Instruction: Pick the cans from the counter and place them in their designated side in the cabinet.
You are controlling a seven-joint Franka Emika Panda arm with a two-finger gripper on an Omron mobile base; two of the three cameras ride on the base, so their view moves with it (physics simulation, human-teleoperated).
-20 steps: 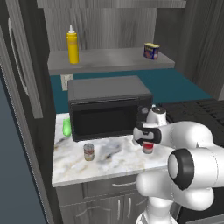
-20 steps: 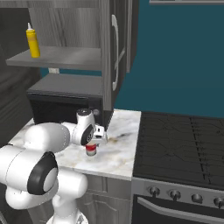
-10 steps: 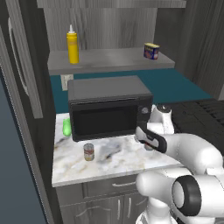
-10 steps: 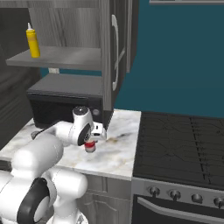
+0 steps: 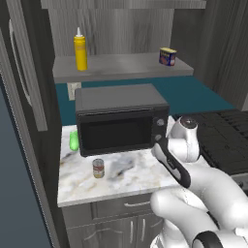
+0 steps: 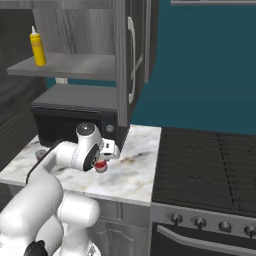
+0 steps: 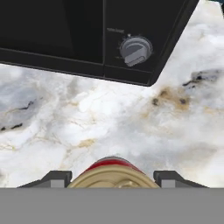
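1. In your hand view, the fingers (image 7: 112,177) sit on either side of a red can (image 7: 112,173) with a tan-gold top, 1 dark tip at each flank. They are clamped onto that can, and the marbled bench (image 7: 131,127) lies beyond it.
2. Your hand view also shows the black microwave (image 7: 87,35) from close up, with its grey dial (image 7: 135,50) facing you.
3. Your right base view shows the same red can (image 6: 101,165) as a small red patch under the hand, low and near the bench (image 6: 135,175), just in front of the microwave (image 6: 75,120).
4. Your left base view gives what the others don't show in full: the 2nd can (image 5: 99,168), brownish-red and tan, stands upright on the bench (image 5: 126,179) in front of the microwave's door, well apart from the hand.
5. That view also shows the cabinet shelf (image 5: 121,68) carrying a yellow squeeze bottle (image 5: 80,49) at its left and a squat blue-and-yellow tin (image 5: 167,56) at its right. A green object (image 5: 73,140) lies left of the microwave.
6. The arm (image 5: 184,150) bends forward over the bench's right part, wrist angled down.
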